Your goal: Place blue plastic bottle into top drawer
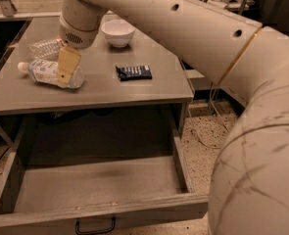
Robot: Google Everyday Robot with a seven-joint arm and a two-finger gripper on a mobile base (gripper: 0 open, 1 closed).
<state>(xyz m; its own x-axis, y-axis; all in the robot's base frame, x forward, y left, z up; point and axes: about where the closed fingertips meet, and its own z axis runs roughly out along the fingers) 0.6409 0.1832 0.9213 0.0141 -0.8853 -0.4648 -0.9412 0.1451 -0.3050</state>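
The blue plastic bottle (43, 72) lies on its side on the grey table top (109, 89), at the left, with its white cap pointing left. My gripper (65, 68) hangs from the big cream arm and is right over the bottle's middle, covering part of its label. The top drawer (100, 182) stands pulled open below the table; it holds nothing. Its small black handle (95, 225) shows at the bottom edge.
A slimmer clear ribbed bottle (42, 48) lies just behind the blue one. A white bowl (118, 32) stands at the back of the table. A dark flat packet (133, 72) lies mid-table. My arm fills the right side of the view. Speckled floor and a cable are on the right.
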